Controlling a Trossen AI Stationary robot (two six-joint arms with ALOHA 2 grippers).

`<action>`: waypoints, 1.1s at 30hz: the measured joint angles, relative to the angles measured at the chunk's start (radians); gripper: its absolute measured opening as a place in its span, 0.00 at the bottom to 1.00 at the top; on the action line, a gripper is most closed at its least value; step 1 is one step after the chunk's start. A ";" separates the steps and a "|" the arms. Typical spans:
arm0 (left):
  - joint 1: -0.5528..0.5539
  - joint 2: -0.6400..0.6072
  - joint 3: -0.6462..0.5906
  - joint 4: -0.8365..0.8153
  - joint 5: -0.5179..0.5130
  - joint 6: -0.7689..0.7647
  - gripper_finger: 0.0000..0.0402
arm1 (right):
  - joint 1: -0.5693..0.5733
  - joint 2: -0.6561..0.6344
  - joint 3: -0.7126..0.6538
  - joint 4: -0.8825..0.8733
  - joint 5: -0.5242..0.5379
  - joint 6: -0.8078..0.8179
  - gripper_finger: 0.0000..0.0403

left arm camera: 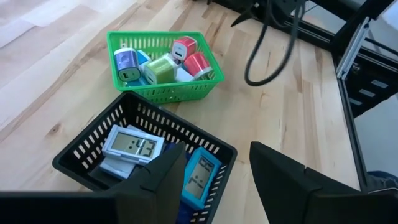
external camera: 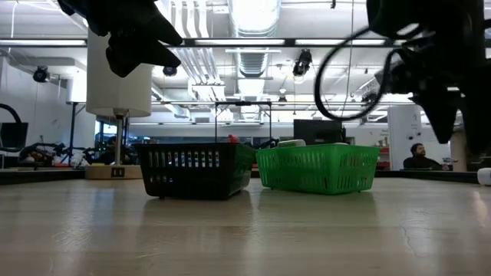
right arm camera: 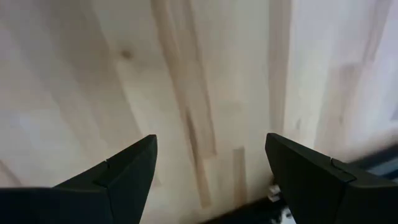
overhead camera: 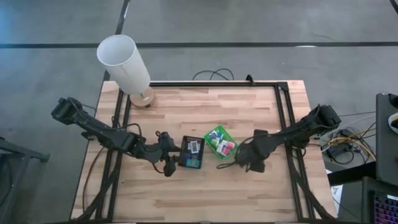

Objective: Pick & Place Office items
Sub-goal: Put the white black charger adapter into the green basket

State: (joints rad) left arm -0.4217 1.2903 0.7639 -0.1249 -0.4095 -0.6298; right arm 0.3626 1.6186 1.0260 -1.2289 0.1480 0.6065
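Left to right: open, empty left gripper [left arm camera: 214,180] above the black slotted plastic basket [left arm camera: 81,152] holding flat white-and-blue display units [left arm camera: 134,146]; green mesh basket [left arm camera: 165,93] of small, light, rigid, likely slippery coloured plug cubes [left arm camera: 160,67], best pinched across flat faces; right gripper [right arm camera: 211,165] open over bare wooden table [right arm camera: 205,74].

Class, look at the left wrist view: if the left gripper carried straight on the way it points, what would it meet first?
Most likely the black basket holding small digital clocks, directly ahead of the left gripper. The green basket lies beyond it. Depth is uncertain.
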 joint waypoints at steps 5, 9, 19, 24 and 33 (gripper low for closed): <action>0.000 0.000 0.000 -0.003 0.000 0.002 0.47 | -0.001 -0.006 -0.046 0.000 -0.004 0.004 0.74; 0.000 0.000 0.000 -0.003 0.000 0.002 0.47 | -0.001 -0.007 -0.089 -0.022 -0.019 0.005 0.74; 0.000 0.000 0.000 -0.003 0.002 0.001 0.47 | -0.001 -0.017 -0.200 -0.087 -0.029 0.041 0.74; 0.000 0.000 0.000 -0.003 0.002 0.001 0.47 | -0.009 -0.024 -0.246 -0.105 -0.029 0.044 0.74; 0.000 0.000 0.000 -0.003 0.002 -0.007 0.47 | -0.104 -0.026 -0.243 -0.104 -0.015 0.022 0.74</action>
State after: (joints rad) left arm -0.4217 1.2903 0.7639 -0.1280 -0.4080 -0.6368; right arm 0.2588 1.5925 0.7830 -1.3331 0.1333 0.6289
